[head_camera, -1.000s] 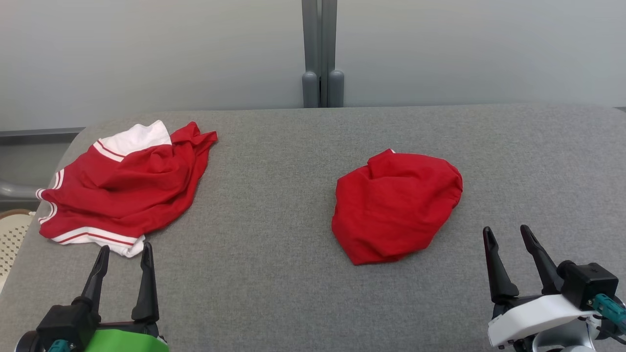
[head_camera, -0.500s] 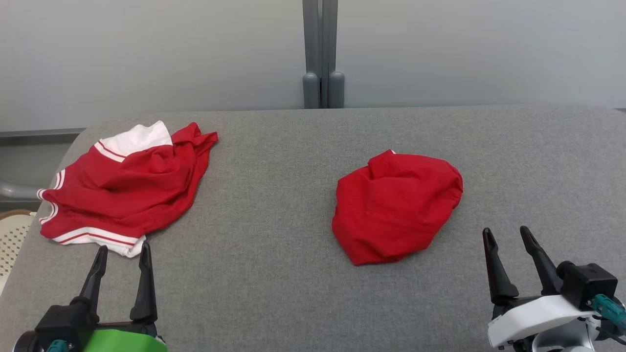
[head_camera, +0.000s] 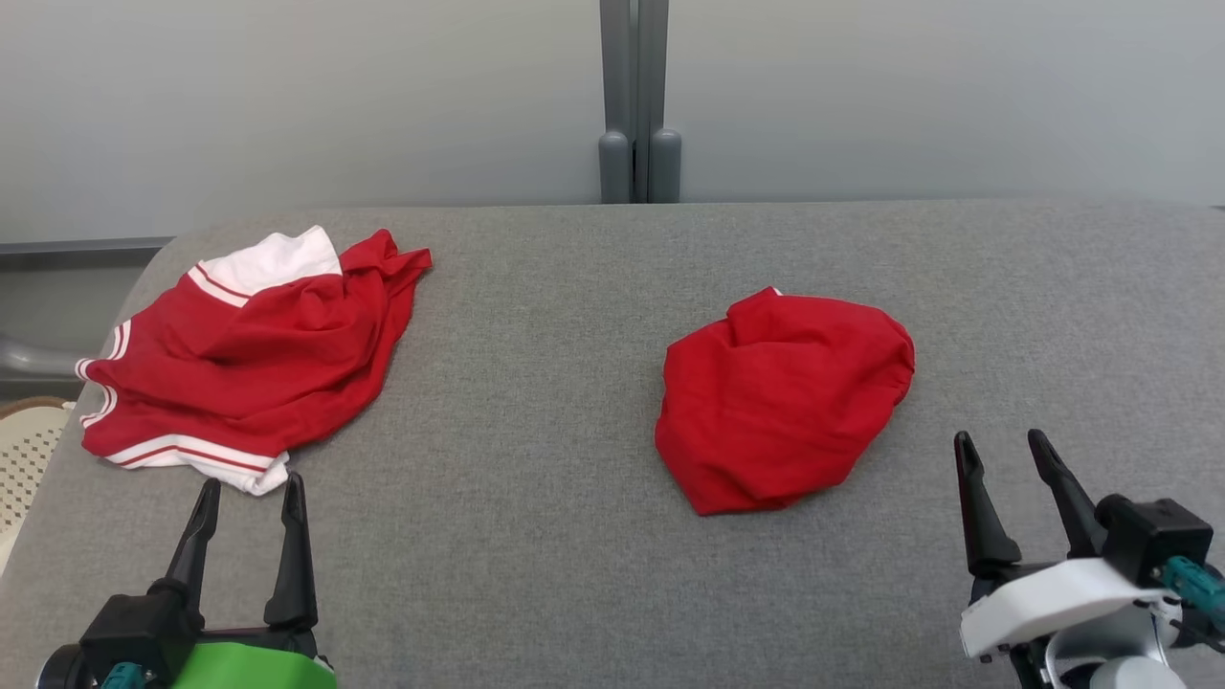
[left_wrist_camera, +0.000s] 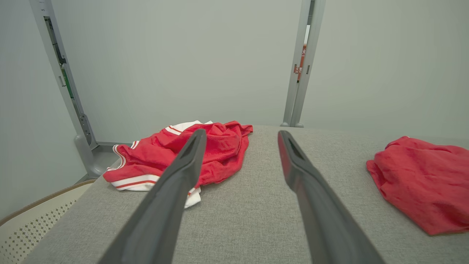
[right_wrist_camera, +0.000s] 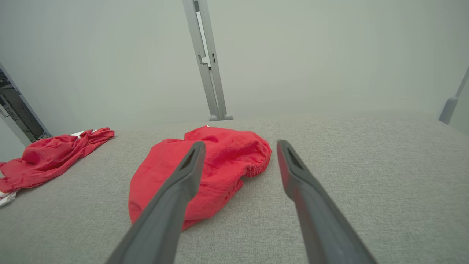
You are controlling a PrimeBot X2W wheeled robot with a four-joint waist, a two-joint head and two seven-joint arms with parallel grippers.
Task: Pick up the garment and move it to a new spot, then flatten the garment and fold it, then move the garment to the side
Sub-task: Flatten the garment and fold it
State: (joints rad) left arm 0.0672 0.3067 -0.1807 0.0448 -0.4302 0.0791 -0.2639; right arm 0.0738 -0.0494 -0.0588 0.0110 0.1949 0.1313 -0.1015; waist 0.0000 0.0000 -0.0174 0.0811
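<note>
A plain red garment (head_camera: pixel 780 402) lies crumpled in a rounded heap on the grey table, right of centre. It is also in the right wrist view (right_wrist_camera: pixel 223 161) and in the left wrist view (left_wrist_camera: pixel 421 176). A second red garment with white striped trim (head_camera: pixel 249 354) lies bunched at the far left, near the table's edge (left_wrist_camera: pixel 223 154) (right_wrist_camera: pixel 51 157). My left gripper (head_camera: pixel 252 481) (left_wrist_camera: pixel 242 132) stands open just in front of the trimmed garment, apart from it. My right gripper (head_camera: pixel 999 437) (right_wrist_camera: pixel 240 143) is open and holds nothing, to the right of the plain red heap and nearer than it.
The grey fabric table (head_camera: pixel 536 536) has bare room between the two garments and along its front. A grey post (head_camera: pixel 636 144) rises behind the table's far edge against a pale wall. A cream perforated object (head_camera: pixel 24 459) sits beyond the table's left edge.
The whole head picture has shifted slightly, so the camera moved. Both garments lie as before and both grippers stay open.
</note>
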